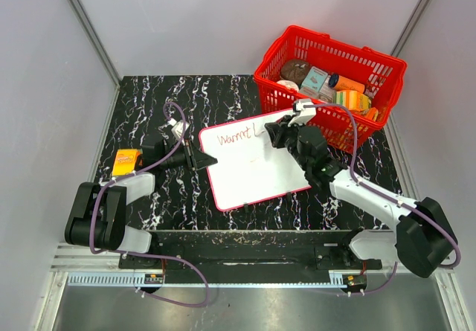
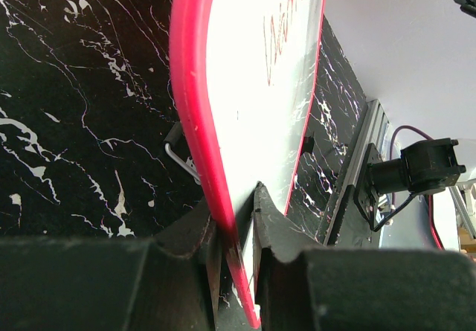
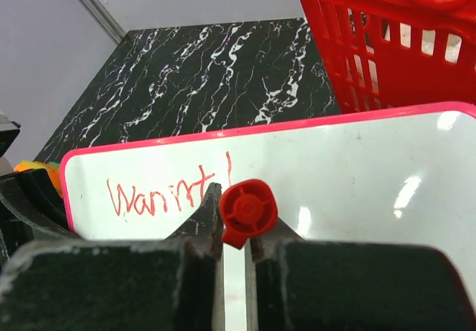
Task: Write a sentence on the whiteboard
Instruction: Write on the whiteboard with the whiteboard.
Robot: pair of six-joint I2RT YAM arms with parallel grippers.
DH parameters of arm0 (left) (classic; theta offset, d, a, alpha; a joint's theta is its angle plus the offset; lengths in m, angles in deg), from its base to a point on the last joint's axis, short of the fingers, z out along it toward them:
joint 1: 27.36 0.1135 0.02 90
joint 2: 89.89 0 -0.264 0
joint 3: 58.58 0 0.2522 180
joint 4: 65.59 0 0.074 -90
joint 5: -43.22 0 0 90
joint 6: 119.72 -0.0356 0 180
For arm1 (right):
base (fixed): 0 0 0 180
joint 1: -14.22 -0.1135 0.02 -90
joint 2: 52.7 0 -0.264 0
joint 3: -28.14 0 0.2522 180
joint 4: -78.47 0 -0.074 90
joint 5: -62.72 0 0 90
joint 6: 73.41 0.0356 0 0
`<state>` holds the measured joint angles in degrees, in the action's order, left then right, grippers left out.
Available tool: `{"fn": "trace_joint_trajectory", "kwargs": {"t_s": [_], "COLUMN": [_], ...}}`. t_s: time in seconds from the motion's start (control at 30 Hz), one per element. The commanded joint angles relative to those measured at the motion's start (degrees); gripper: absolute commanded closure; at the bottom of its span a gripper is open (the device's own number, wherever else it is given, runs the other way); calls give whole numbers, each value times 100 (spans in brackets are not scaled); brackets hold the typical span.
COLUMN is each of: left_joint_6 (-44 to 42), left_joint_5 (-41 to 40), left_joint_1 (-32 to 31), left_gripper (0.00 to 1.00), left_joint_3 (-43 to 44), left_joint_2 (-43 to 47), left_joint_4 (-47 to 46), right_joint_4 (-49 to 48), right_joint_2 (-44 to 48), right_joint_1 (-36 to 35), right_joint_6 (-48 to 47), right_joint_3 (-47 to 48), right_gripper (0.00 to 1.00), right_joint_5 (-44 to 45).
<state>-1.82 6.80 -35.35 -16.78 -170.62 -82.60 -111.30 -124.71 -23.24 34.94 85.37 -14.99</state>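
The whiteboard [image 1: 256,169], white with a thin red frame, lies tilted on the black marble table, and its back edge is raised. My left gripper [image 1: 199,158] is shut on the left edge; the red frame [image 2: 195,115] runs between the jaws [image 2: 236,242]. The sentence [image 1: 232,136] is only a red "Warmt" plus one upright stroke along the top of the board [image 3: 160,195]. My right gripper [image 1: 277,134] hovers over the board's top right, shut on a red marker [image 3: 249,210] whose round end faces the wrist camera. The marker tip is hidden.
A red basket [image 1: 387,67] of groceries stands at the back right, just beyond the board and close to my right arm [image 3: 387,41]. An orange packet [image 1: 126,160] lies at the left by my left arm. Grey walls close in the table.
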Motion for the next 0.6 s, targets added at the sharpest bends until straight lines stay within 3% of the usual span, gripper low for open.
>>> {"fn": "trace_joint_trajectory", "kwargs": {"t_s": [0.0,0.57], "left_joint_6": [-1015,-1023], "left_joint_5": [-753,-753], "left_joint_1": [-115,-124], "left_gripper": [100,100], "left_joint_3": [27,36], "left_joint_2": [-39,-39], "left_joint_4": [62,79], "right_joint_4": [182,33], "right_joint_2": [204,-164], "right_joint_1": [27,36], "right_joint_6": [142,-59], "right_joint_3": [-101,391], "right_gripper": [100,100], "right_joint_5": [-131,185]}}
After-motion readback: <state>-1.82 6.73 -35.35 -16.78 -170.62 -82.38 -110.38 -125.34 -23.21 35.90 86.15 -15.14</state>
